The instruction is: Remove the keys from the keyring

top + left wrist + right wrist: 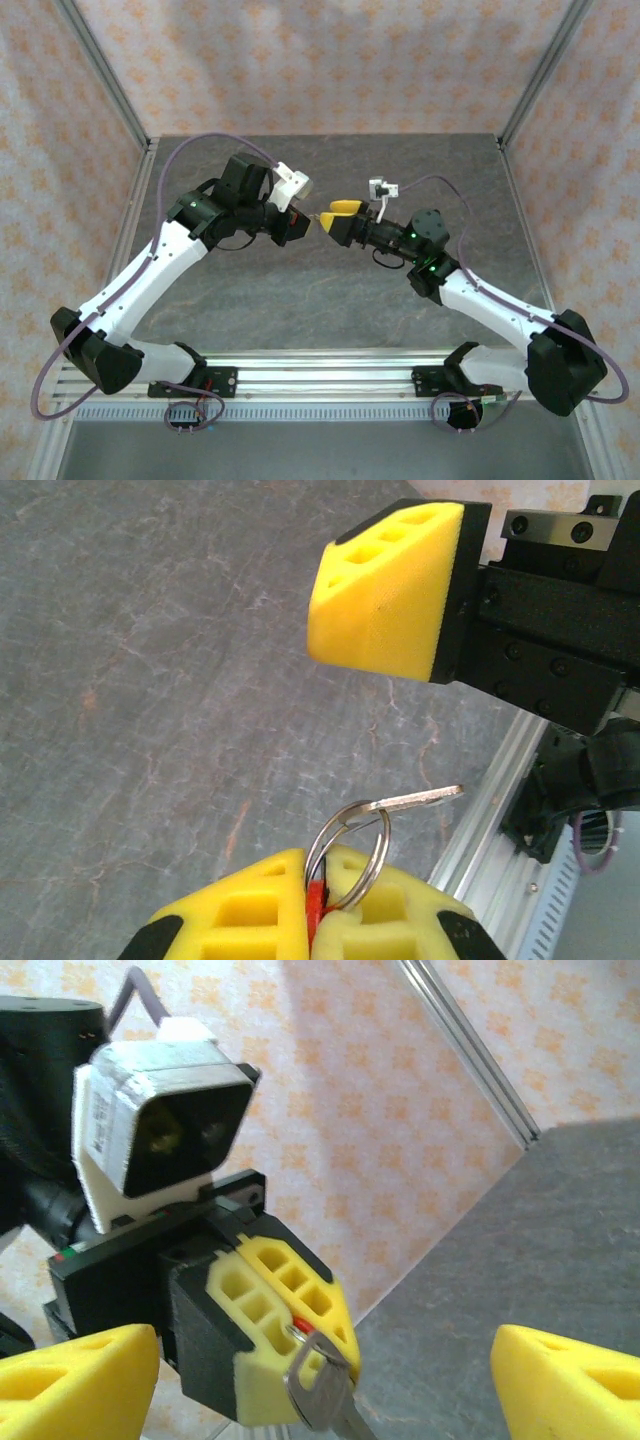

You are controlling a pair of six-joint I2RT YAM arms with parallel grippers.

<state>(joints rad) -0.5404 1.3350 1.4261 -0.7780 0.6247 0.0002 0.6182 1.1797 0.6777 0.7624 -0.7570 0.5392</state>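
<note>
Aloft, the jaws of the left gripper [312, 878] clamp the small red oblong keyring tag [315, 915]. The thin silvery metal key [420, 798] juts from it toward the right gripper [335, 216], whose jaws stand wide either side.

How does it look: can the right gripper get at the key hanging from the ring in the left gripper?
Probably yes. The right gripper is open and faces the key, which sticks out past the shut left gripper on its ring. Nothing lies between them; the key is small, though.
</note>
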